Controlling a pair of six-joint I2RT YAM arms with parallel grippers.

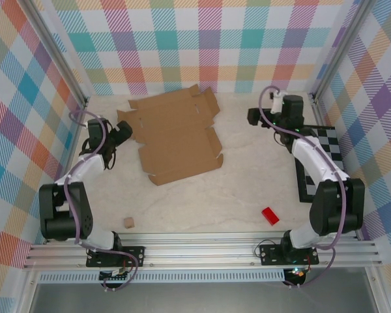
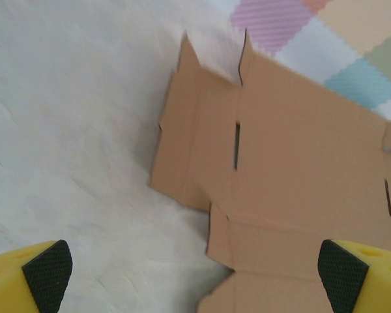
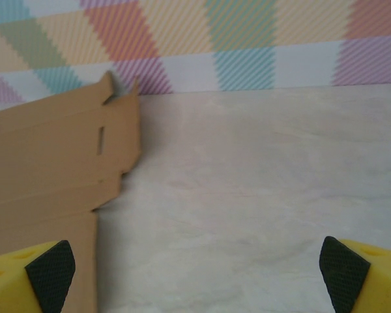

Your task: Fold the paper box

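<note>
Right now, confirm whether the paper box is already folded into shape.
No, the paper box lies as a flat, unfolded sheet on the table, with its flaps spread out.

The paper box (image 1: 176, 134) lies flat between left pincer (image 1: 125, 129) and right pincer (image 1: 253, 117).

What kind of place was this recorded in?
Probably a lab robot test cell: plaid backdrop walls on an aluminium frame enclose a pale tabletop, a checkerboard calibration board lies at its right edge, and the paper box lies flat and unfolded on it.
</note>
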